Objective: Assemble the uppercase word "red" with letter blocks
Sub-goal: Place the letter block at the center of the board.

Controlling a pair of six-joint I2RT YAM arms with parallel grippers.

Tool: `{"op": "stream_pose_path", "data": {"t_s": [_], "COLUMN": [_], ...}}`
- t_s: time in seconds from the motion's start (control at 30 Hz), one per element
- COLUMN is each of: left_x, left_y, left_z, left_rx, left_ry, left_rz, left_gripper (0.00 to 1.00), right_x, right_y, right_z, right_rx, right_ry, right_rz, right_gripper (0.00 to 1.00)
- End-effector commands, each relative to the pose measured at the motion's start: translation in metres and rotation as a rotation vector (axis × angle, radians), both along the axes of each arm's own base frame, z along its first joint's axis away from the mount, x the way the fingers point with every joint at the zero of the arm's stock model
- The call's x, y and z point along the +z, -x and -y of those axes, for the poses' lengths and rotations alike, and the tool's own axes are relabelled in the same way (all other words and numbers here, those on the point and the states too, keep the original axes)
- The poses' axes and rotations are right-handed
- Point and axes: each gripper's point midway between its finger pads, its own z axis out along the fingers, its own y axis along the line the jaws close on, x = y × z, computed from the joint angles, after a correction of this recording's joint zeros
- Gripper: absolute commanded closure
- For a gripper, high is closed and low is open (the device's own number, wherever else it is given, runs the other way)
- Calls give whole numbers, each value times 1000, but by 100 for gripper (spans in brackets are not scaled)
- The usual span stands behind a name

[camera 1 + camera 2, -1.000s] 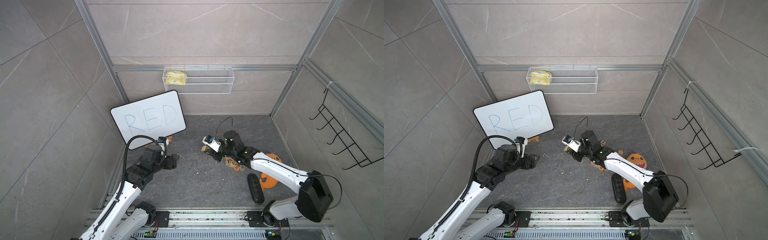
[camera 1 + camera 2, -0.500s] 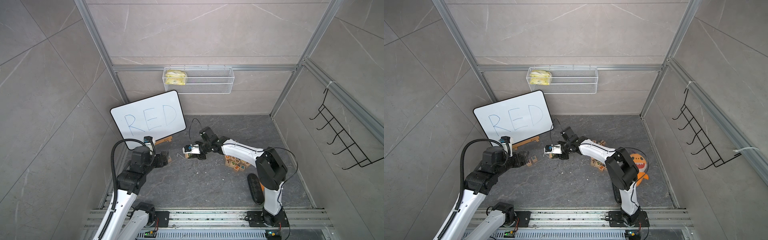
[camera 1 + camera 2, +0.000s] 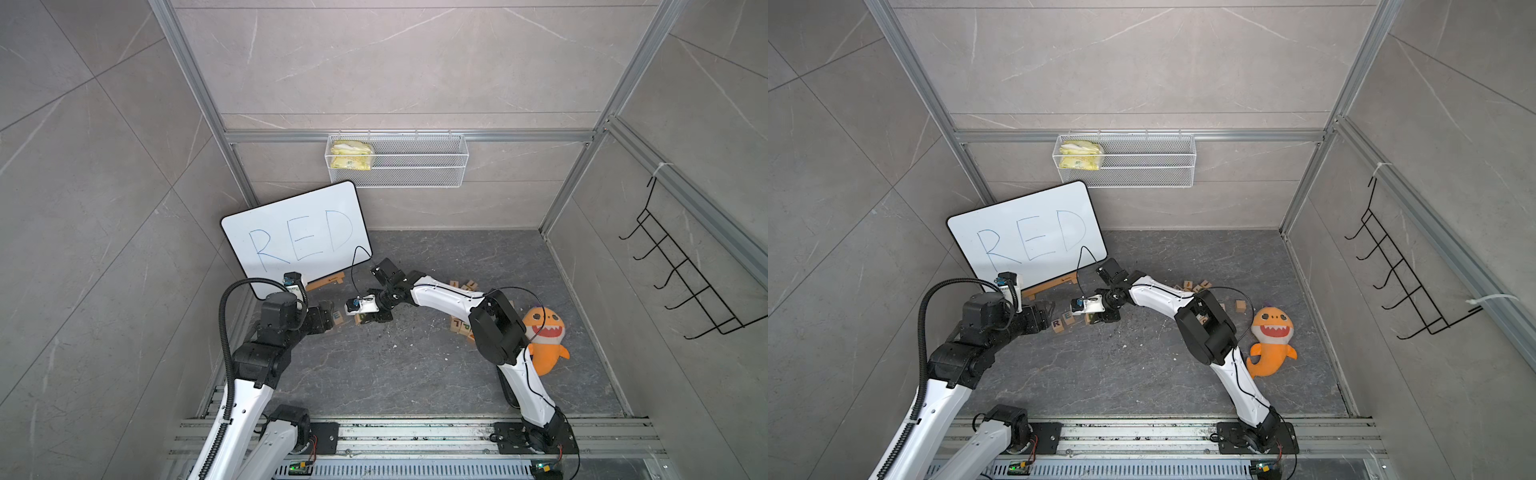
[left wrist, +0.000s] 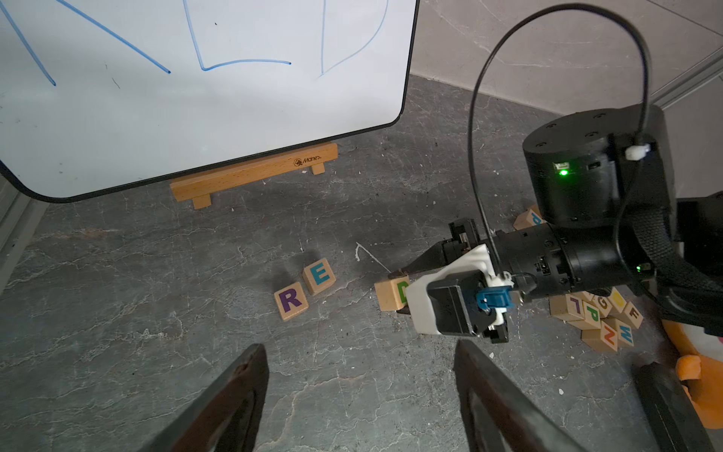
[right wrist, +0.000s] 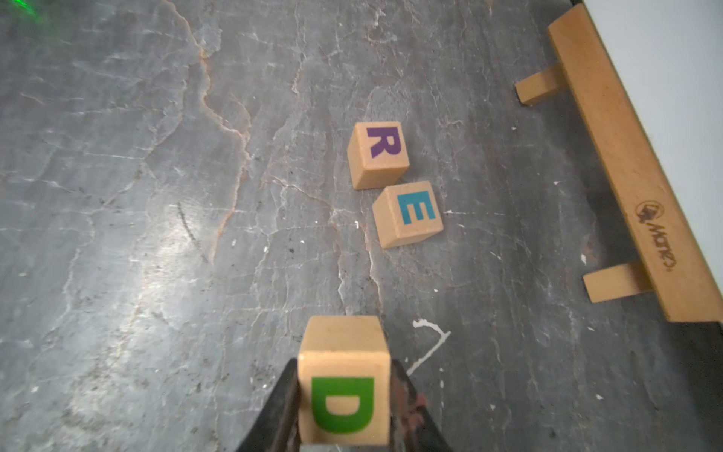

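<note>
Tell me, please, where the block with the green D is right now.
In the right wrist view, the D block is gripped in the right tool, apart from the E block, which lies beside the R block near the wooden stand.

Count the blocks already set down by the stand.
2: R and E, side by side before the stand. D is in the right gripper, short of E.

Left arm point(image 3: 245, 399) and right arm point(image 3: 446, 297): white link shells, black cylindrical joint housings. Ribbed black conduit point(image 3: 222, 332) on the left arm; thin black cable point(image 4: 472, 117) on the right. Right wrist: white camera bracket point(image 4: 450, 280), blue connector point(image 4: 493, 299), green light point(image 4: 563, 172). Left gripper point(image 4: 358, 346): black fingers point(image 4: 238, 391), brown-scuffed.
</note>
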Motion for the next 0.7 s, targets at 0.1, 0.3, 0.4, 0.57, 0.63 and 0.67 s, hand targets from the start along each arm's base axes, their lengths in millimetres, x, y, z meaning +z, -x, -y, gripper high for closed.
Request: {"op": "stream_pose_path", "data": {"t_s": [0.1,0.3,0.4,0.57,0.63,0.67], "left_x": [10,10,10,10,11,11], "left_y": [-3,-4,-4,-4,-4,-4], "left_z": [-6,-7,-7,-7,-7,-7], "left_rx": [26,29,29,28,29,28], "left_ry": [7,24,31,36,39,38], "left_rz": [33,37,37,38,40,39], "left_gripper": [21,21,21,21,21,21], "right_x": [-23,-28,-29,-29,-28,-27], "right_y": [-4,-7,-6,-10,-12,-13], "right_z": [-6,-14,-16,-16,-17,-17], "right_rx": [-34,-35,-26,-35,-39,-48], "right_ry": [97,111,113,109,108,109], "right_rz": [-30,-23,-14,3,12,17], "right_gripper": [100,89,57,51,51,50]}}
